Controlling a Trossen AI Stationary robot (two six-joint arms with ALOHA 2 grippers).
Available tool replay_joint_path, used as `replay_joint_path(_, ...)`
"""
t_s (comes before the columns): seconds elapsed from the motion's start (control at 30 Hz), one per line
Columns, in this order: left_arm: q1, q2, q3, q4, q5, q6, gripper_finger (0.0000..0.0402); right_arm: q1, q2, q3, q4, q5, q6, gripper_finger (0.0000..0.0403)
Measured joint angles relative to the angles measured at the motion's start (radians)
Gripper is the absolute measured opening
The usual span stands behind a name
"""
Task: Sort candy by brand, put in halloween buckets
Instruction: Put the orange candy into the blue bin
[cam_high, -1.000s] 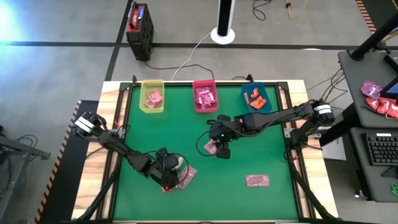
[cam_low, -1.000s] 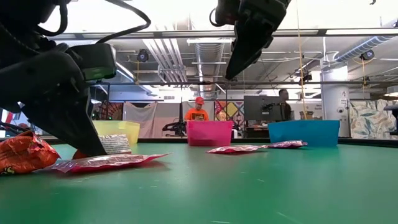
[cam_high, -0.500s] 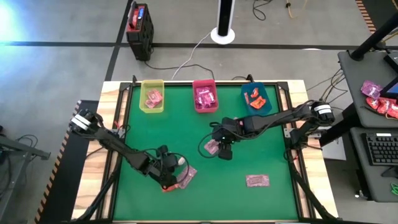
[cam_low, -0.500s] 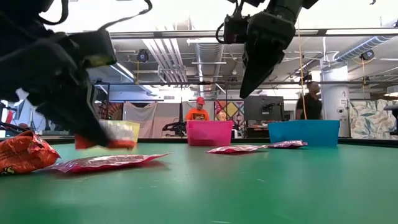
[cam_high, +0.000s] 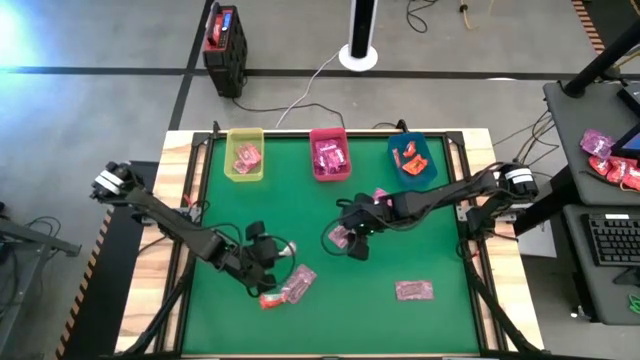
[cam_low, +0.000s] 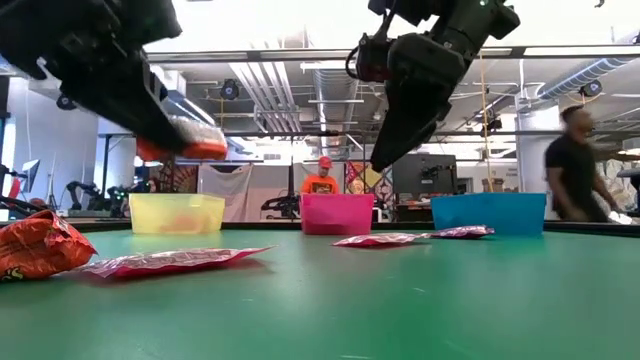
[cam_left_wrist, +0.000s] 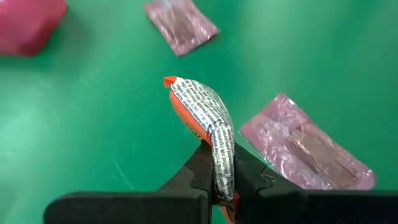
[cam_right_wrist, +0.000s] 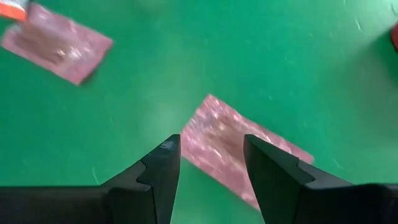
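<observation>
Three bins, yellow-green (cam_high: 245, 154) pink candy, pink-red (cam_high: 330, 154) pink, blue-teal (cam_high: 410, 158) orange-red.

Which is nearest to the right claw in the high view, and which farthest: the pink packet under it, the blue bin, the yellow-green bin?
1. Pink packet, directly beneath the right claw.
2. Blue bin, back right of the mat.
3. Yellow-green bin, back left.

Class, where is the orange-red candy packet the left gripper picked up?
The orange-red packet hangs clamped in the left gripper, lifted above the green mat, near pink packets.
</observation>
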Motion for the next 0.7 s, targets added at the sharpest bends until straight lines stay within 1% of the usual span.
replay_joint_path(0.13,0.001,-0.044,0.000,0.001,-0.036,0.061,0.0006,0.010,0.000,-0.030,0.124,0.001,-0.027,0.0169)
replay_joint_path(0.43,0.037,-0.103,0.000,0.019,-0.048,0.222,0.0005,0.058,0.006,-0.102,0.567,0.000,-0.154,0.0169)
replay_joint_path(0.57,0.058,-0.100,0.000,0.105,-0.035,0.328,0.0005,0.061,0.035,-0.113,0.730,0.001,-0.171,0.0169)
replay_joint_path(0.7,0.066,-0.083,0.001,0.232,-0.024,0.500,0.0004,0.060,0.066,-0.101,0.792,0.002,-0.171,0.0169)
